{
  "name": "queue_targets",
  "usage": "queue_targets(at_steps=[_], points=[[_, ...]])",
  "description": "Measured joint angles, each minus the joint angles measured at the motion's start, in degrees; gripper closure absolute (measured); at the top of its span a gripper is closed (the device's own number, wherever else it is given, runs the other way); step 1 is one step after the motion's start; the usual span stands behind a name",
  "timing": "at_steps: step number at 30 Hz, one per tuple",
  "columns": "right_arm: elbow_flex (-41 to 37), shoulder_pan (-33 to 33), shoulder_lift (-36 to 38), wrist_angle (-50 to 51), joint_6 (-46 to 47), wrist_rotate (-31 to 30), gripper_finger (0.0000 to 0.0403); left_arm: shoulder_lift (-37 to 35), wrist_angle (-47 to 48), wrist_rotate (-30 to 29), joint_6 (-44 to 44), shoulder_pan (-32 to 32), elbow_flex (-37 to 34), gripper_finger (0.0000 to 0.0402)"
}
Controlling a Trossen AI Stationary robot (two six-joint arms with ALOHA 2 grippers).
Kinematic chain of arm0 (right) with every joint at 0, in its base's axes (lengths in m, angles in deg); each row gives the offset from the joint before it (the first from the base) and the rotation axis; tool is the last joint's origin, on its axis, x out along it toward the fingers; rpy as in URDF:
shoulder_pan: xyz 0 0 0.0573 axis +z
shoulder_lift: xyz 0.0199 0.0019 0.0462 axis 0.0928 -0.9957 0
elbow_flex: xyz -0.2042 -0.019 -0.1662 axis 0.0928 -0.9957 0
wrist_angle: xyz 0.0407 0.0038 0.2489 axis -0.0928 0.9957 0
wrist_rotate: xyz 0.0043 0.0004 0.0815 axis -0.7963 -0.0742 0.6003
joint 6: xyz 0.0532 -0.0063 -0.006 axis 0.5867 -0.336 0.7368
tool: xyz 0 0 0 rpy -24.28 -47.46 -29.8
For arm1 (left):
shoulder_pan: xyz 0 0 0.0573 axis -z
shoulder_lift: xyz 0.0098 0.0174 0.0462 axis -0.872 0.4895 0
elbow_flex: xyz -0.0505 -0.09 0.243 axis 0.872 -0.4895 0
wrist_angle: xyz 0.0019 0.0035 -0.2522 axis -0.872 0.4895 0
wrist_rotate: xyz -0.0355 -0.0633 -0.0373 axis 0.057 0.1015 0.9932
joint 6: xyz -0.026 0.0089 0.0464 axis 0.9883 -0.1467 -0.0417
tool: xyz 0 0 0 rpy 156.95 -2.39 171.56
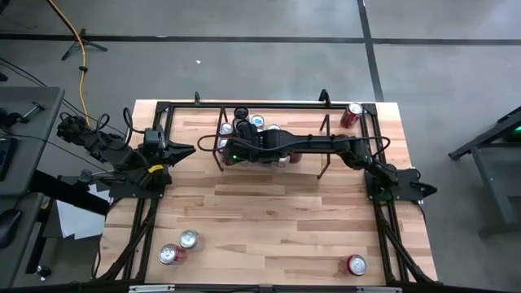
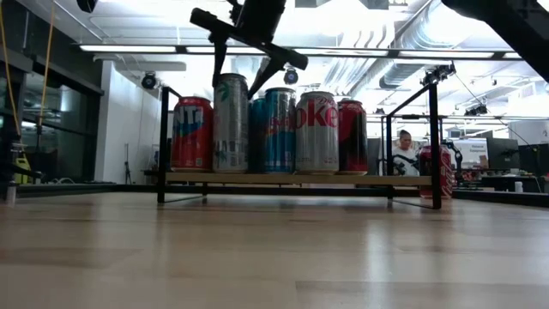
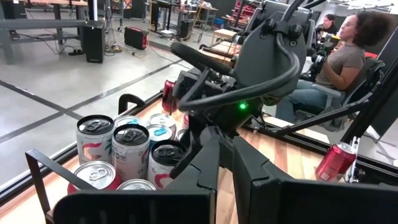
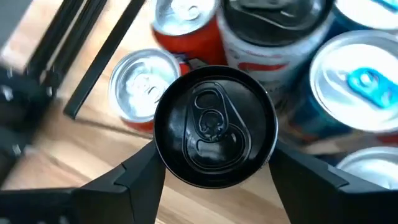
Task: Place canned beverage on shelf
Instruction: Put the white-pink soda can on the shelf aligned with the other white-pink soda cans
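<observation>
The right hand (image 4: 211, 168) hangs open, one finger on each side of the tall black-topped metal can (image 4: 214, 126) standing on the thin black rod shelf (image 2: 296, 180). Smooth, round, likely slippery: hold its sides, mid-height. The left hand (image 1: 186, 150) waits, closed.

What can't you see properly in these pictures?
- High view: the right arm covers most of the cans on the shelf.
- Right wrist view: the black-topped can shows only its lid, so its label is hidden.
- Low view: the far red can is half hidden behind the shelf's post.
</observation>
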Motion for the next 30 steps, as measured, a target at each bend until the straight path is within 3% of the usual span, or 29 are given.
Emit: queue_targets(at_steps=[13, 24, 30], points=[[0.1, -2.3, 0.4, -1.4, -39.3, 12.2, 0.0157, 0.0, -0.1, -0.1, 0.5, 0.0, 0.0, 0.0401], [0.2, -5.4, 0.9, 2.0, -51.1, 19.4, 0.0159, 0.0, -0.1, -0.1, 3.0, 0.0, 0.0, 0.0401], [0.2, -7.1, 0.8, 3.2, -54.7, 20.6, 0.0159, 0.0, -0.4, -0.4, 3.0, 0.0, 0.0, 0.0401]])
